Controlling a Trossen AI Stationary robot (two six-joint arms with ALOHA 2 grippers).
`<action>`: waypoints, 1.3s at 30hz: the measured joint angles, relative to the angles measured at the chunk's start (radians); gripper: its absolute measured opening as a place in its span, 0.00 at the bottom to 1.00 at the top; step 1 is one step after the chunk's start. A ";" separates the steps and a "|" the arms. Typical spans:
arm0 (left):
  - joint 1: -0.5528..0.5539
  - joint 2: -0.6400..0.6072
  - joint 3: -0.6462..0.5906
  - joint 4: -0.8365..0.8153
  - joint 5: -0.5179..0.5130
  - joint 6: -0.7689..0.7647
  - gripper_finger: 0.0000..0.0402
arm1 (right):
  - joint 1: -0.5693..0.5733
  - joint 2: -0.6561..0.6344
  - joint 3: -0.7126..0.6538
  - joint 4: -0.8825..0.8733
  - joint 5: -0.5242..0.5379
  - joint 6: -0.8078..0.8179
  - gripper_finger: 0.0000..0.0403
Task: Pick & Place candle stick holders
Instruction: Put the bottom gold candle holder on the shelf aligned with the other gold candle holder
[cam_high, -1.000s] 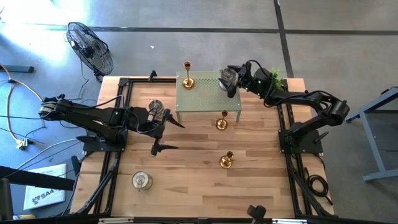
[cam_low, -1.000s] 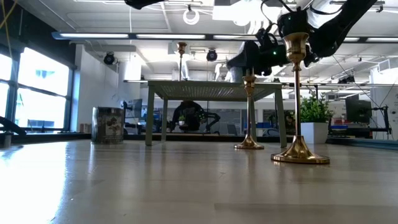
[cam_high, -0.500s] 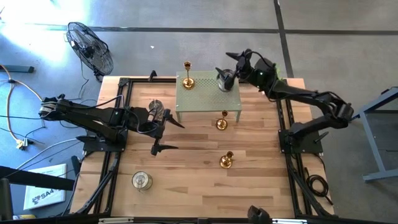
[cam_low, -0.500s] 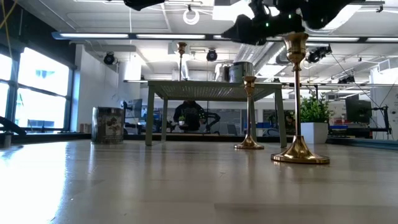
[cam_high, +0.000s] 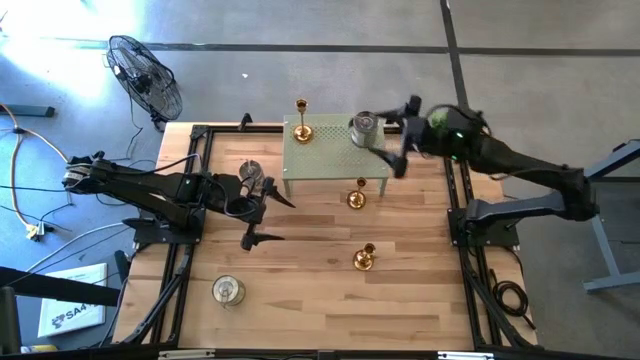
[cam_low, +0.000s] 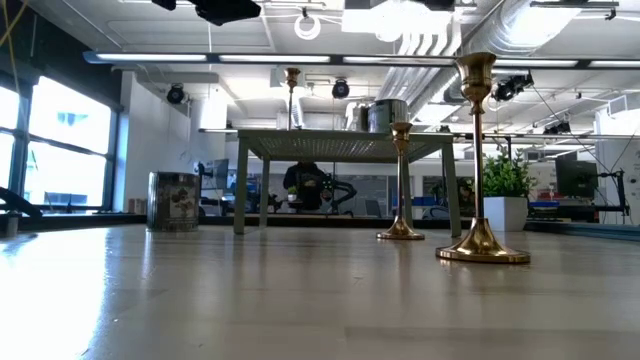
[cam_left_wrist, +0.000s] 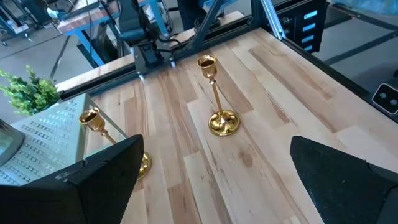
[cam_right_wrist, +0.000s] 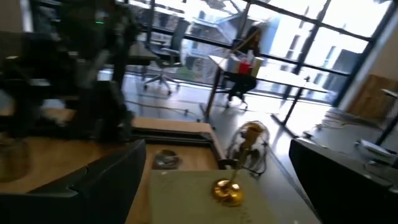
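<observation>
A silver-grey jar holder (cam_high: 363, 127) stands on the green perforated stand (cam_high: 330, 160), at its far right corner; it also shows in the low view (cam_low: 388, 115). A gold holder (cam_high: 302, 125) stands on the stand's far left corner. Two gold holders (cam_high: 357, 197) (cam_high: 364, 258) stand on the table in front of the stand. Two more silver jars (cam_high: 250, 172) (cam_high: 228, 290) stand on the table's left half. My right gripper (cam_high: 397, 140) is open and empty, just right of the jar on the stand. My left gripper (cam_high: 272, 218) is open and empty beside the left jar.
A small green plant (cam_high: 440, 120) stands at the table's far right, mostly under my right arm; it also shows in the low view (cam_low: 505, 190). A black frame (cam_high: 190, 200) runs along the table's sides. A floor fan (cam_high: 145, 75) stands beyond the far left corner.
My right gripper has let go of the silver jar, which now stands on the stand's far right corner. The gripper has risen out of the low view, turning as it went.
</observation>
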 joint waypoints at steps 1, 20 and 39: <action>0.000 0.000 0.000 0.000 0.002 -0.001 0.99 | 0.031 -0.027 0.000 -0.043 -0.007 0.003 0.97; 0.000 0.131 0.000 0.102 0.093 -0.102 0.99 | 0.727 -0.194 -0.592 0.134 0.437 0.422 0.97; 0.000 0.162 0.001 0.166 0.143 -0.143 0.99 | 0.895 0.003 -0.820 0.458 0.620 0.580 0.97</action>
